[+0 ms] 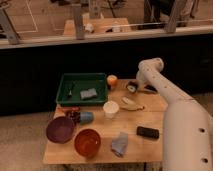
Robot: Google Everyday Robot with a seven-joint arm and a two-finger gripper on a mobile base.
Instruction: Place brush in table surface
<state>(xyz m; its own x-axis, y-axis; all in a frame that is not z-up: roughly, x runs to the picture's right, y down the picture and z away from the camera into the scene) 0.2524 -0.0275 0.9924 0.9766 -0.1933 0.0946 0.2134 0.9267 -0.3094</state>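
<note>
The brush (131, 88) is a small chunky black object with a pale patch, at the far right part of the tan table surface (156, 116), right of the orange cup. My gripper (137, 86) is right at the brush, at the end of the white arm that bends down from an elbow above it. I cannot tell whether the brush rests on the wood or hangs just above it. The arm hides the table's right front corner.
A green tray (64, 98) at the back left holds a grey item (89, 93) and a slim dark stick (70, 90). Also on the table are an orange cup (112, 80), white cup (110, 108), pale banana-like object (131, 104), black phone (148, 132), purple bowl (60, 129), orange bowl (87, 142), blue cup (86, 117) and grey cloth (120, 144).
</note>
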